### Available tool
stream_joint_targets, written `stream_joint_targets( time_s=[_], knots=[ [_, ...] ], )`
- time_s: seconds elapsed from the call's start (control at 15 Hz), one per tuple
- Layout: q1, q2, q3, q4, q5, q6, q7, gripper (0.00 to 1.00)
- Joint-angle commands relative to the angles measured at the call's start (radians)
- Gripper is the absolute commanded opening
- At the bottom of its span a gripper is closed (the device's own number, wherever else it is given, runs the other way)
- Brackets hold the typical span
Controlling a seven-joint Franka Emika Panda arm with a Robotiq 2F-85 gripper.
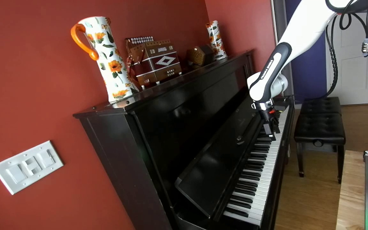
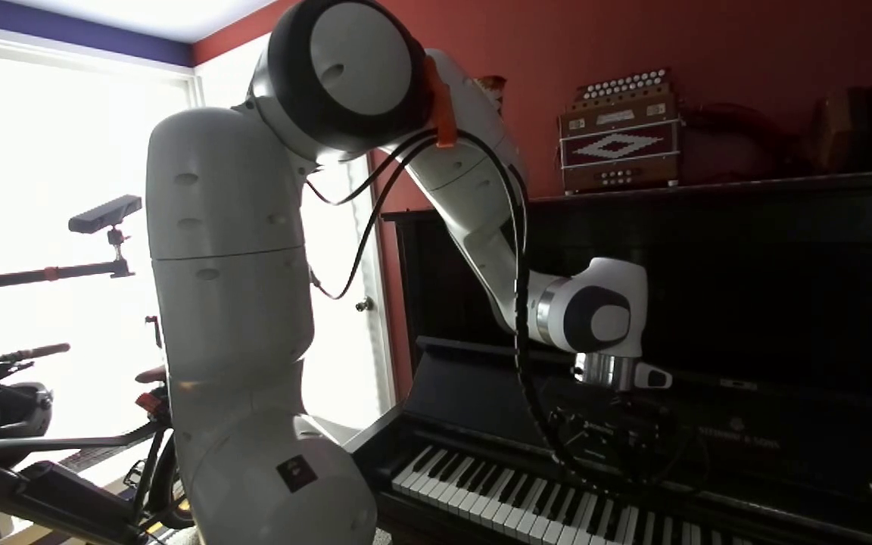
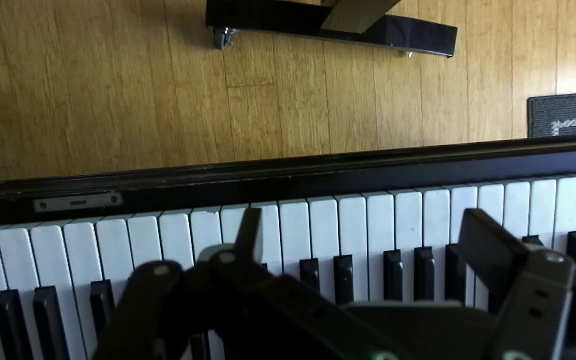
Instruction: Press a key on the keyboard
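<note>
wrist view, left to right: keyboard (image 3: 295,227) runs edge to edge, 8 through 6 to 3 o'clock. gripper (image 3: 363,214) over it, fingers (image 3: 247,232) wide apart, holding nothing: one between 7 and 8 o'clock, mate between 3 and 4. in both exterior views gripper sits at piano (image 1: 184,134), near keys (image 1: 268,171); contact cannot be told. no visible key looks pushed down. judged progress: reach mostly done, press itself remains: tip onto single key, push, let up.
</note>
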Motion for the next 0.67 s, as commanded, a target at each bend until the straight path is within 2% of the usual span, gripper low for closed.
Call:
stream_joint_targets(
  time_s=[0.0,0.13,0.33,0.4,0.47,0.53,0.6],
  knots=[
    [-0.008,-0.001,0.008,0.001,-0.001,-0.002,0.001,1.00],
    [-0.008,0.034,0.009,0.012,-0.029,0.036,0.005,1.00],
    [-0.022,0.108,0.005,0.029,0.003,0.122,-0.052,1.00],
    [-0.029,0.131,0.006,0.033,0.010,0.149,-0.069,0.75],
    [-0.037,0.149,0.008,0.035,0.014,0.173,-0.084,0.74],
    [-0.045,0.168,0.011,0.038,0.014,0.198,-0.099,0.69],
    [-0.054,0.186,0.015,0.041,0.016,0.219,-0.113,0.59]
  ],
)
